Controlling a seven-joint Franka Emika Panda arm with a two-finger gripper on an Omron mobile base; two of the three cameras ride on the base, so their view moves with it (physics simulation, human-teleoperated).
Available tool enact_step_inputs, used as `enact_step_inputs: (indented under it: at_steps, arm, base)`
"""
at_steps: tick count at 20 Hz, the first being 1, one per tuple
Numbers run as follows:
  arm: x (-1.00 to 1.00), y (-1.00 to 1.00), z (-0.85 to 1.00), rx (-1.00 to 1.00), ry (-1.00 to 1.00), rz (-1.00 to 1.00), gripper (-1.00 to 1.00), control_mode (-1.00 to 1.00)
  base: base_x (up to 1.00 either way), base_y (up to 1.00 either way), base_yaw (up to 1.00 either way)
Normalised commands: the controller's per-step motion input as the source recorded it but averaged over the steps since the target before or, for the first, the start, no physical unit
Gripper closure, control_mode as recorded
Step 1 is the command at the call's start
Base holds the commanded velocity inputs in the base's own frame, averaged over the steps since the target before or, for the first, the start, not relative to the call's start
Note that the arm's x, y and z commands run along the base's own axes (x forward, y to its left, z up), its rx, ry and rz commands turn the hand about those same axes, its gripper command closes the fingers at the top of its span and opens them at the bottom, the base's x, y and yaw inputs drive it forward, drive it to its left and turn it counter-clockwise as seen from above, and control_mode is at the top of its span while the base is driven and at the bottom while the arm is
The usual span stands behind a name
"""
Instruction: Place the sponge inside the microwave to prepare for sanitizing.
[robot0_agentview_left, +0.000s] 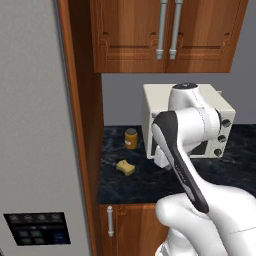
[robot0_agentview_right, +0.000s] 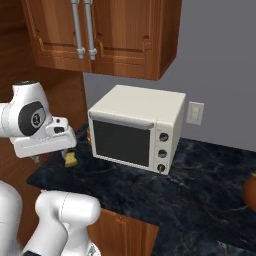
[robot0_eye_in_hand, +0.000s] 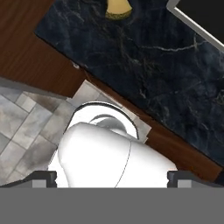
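Note:
The sponge (robot0_agentview_left: 125, 167), a small yellowish-tan block, lies on the dark marble counter (robot0_agentview_left: 150, 182) left of a cream-white box appliance. It also sits at the counter's left end (robot0_agentview_right: 71, 160) and at the top edge of the hand view (robot0_eye_in_hand: 118, 8). My gripper (robot0_eye_in_hand: 113, 179) hangs open above the counter's front edge, pointing down, with nothing between its widely spread fingertips (robot0_eye_in_hand: 43, 178). The hand (robot0_agentview_right: 42, 142) is in front of the sponge, apart from it. The microwave is in view.
A cream-white microwave stands at the back of the counter. An amber jar (robot0_agentview_left: 131, 138) stands behind the sponge. A grey fridge (robot0_agentview_left: 35, 125) and a wood panel close the left side. Wooden cabinets (robot0_agentview_left: 165, 35) hang overhead.

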Motion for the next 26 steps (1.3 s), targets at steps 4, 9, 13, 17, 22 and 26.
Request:
enact_step_inputs:
  at_steps: [4,9,13,17,22,26]
  arm:
    - [0.45,0.42,-0.06,0.03,-0.01,-0.02,-1.00,-1.00]
    - [0.40,0.21,-0.23,0.01,-0.03,0.00,-1.00,-1.00]
    - [0.38,0.00,-0.52,0.05,-0.18,0.05,-1.00,-1.00]
    - [0.05,0.00,-0.37,0.17,-0.09,0.05,-1.00,-1.00]
    - [0.22,0.03,0.00,0.10,-0.01,0.00,-1.00,-1.00]
    - [0.33,0.09,-0.13,0.00,-0.03,0.00,-1.00,-1.00]
  base:
    - [0.00,0.00,0.00]
    - [0.00,0.00,0.00]
    - [0.00,0.00,0.00]
    - [0.00,0.00,0.00]
    - [0.00,0.00,0.00]
    - [0.00,0.00,0.00]
